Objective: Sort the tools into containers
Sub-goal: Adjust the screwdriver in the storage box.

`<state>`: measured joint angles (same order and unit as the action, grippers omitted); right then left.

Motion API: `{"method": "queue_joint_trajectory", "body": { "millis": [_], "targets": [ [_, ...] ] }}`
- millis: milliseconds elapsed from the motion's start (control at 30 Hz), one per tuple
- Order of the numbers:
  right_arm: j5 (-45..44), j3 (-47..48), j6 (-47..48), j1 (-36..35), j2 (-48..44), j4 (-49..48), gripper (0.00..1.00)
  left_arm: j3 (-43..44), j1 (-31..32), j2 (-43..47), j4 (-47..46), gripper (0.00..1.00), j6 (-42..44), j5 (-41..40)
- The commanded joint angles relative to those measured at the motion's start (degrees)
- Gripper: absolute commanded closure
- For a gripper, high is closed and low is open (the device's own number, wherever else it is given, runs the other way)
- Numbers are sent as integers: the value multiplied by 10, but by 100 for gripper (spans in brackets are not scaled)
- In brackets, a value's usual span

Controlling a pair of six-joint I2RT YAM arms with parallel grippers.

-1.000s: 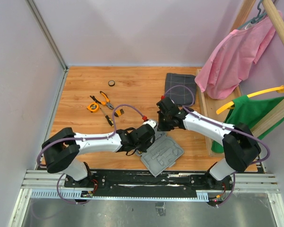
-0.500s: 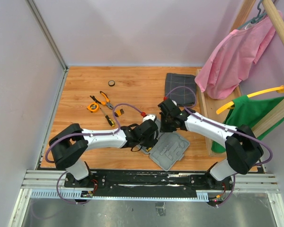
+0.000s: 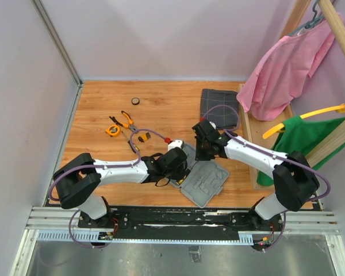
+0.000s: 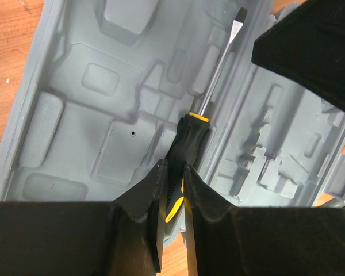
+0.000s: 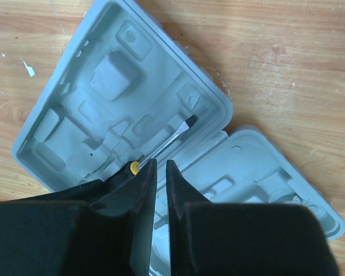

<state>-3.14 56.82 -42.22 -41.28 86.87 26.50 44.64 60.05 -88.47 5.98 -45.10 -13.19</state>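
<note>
Left wrist, moulded grey case (image 4: 63,123), flat-tipped screwdriver (image 4: 190,135)

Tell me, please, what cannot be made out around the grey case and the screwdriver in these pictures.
Left wrist: the left gripper hides the end of the screwdriver handle; a dark body covers the upper right of the case.
Right wrist: the right gripper hides the handle.
Top external: the left gripper covers most of the screwdriver; the loose tools are too small to name.
</note>
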Motion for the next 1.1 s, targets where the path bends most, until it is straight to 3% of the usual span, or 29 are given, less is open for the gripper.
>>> {"method": "queue_joint_trajectory", "body": {
  "millis": [0,333,600,800,933,1067],
  "targets": [
    [-18,-11,-21,19,4,15,87,-12,-5,-5,72,79,49,-14],
    [31,-69,-35,36,-7,-28,70,-14,-4,-13,64,79,63,-1],
    [126,-91,-26,64,19,-136,69,-12,-2,-13,62,79,68,8],
    [128,-59,10,69,43,-141,70,-9,6,-10,67,78,67,7],
    [85,-42,16,70,28,-102,69,-7,5,1,76,77,61,-5],
    [51,-34,19,68,-1,-72,68,3,6,21,91,69,60,-21]
  ]
}}
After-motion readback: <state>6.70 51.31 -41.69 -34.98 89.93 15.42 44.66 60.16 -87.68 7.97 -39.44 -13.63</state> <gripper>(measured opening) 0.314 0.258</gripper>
